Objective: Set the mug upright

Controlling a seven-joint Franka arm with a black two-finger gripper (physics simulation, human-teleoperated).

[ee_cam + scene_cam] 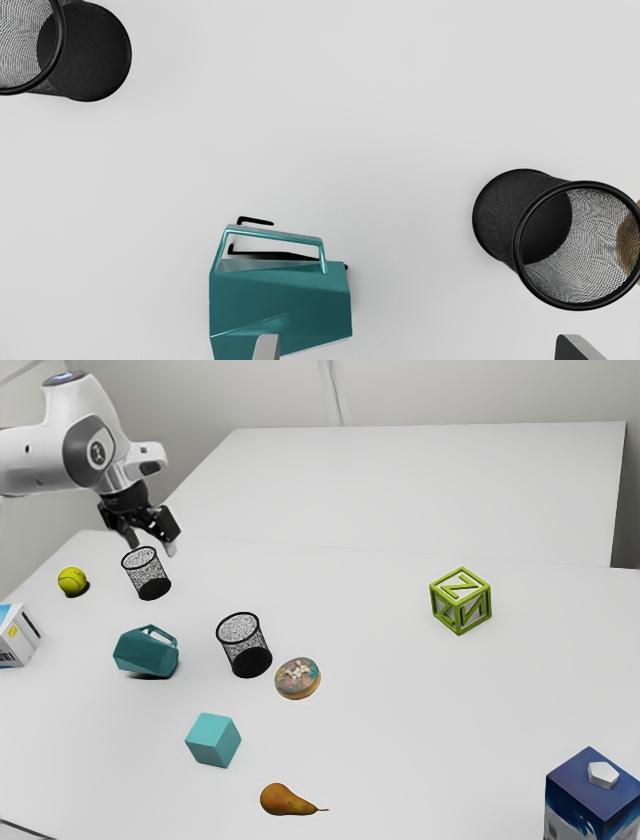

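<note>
- Nearest me, one blue carton [580, 805] with a white cap stands at the corner of the white table [400, 730], toward the exterior view's right.
- One brown pear [284, 800] lies on its side, well apart from the carton.
- One plain teal cube [213, 740] sits a little beyond the pear, toward the exterior view's left.
- One doughnut [298, 678] with a speckled topping lies flat, near a mesh cup.
- I count two black mesh cups, both upright: the nearer one [243, 650] beside the doughnut, the farther one [147, 574] back toward the arm.
- One teal mug [147, 653], the piece that matters, lies on its side on the table, its single handle uppermost. It is near the nearer cup, with a gap between.
- One box [12, 635], mostly white, is at the exterior view's left edge.
- One yellow-green block [461, 600] with letters on its faces sits alone toward the exterior view's right.
- One tennis ball [71, 581] rests beyond the mug, near the farther cup.
- One arm reaches in, its gripper [152, 544] up above the table. The two fingers are spread wide, with nothing gripped; in the wrist view one fingertip [266, 347] overlaps the mug.
</note>
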